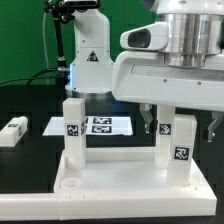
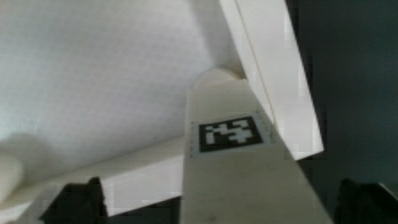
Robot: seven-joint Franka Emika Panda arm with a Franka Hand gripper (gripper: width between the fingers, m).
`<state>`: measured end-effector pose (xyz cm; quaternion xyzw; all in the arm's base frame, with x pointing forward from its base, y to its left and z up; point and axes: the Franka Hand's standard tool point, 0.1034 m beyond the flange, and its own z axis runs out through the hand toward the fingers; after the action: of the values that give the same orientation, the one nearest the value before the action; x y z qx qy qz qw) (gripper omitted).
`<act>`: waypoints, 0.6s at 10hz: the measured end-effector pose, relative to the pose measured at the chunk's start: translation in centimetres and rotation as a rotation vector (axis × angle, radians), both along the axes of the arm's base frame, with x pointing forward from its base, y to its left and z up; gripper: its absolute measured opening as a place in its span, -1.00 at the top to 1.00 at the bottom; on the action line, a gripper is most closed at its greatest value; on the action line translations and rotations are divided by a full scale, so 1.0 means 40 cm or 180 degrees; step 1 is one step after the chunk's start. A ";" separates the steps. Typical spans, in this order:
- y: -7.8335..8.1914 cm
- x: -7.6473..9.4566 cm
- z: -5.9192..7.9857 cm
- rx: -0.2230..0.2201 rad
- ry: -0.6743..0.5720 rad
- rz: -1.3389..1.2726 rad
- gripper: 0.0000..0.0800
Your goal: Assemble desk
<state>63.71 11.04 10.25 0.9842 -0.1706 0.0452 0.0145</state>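
Note:
The white desk panel (image 1: 110,175) lies flat at the front, rim up. Three white tagged legs stand upright in its sockets: one on the exterior view's left (image 1: 73,125), two on its right (image 1: 180,148). My gripper (image 1: 180,123) hangs over one of the right legs, open, with a dark finger on either side of it. In the wrist view the leg (image 2: 240,165) with its tag runs between my fingertips (image 2: 80,203), with gaps on both sides; my gripper (image 2: 222,205) does not touch it. The panel (image 2: 125,70) fills the space behind.
A fourth white leg (image 1: 12,132) lies on the black table at the exterior view's left. The marker board (image 1: 100,125) lies behind the panel. The robot base (image 1: 90,60) stands at the back.

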 end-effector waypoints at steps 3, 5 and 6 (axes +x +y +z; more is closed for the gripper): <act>0.001 0.000 0.000 0.0032 -0.0013 -0.0305 -0.31; 0.001 0.000 0.000 0.0065 -0.0033 -0.0693 0.28; 0.002 0.000 0.000 0.0095 -0.0044 -0.0988 0.28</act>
<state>63.71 11.11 10.24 0.9458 -0.3214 0.0466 0.0055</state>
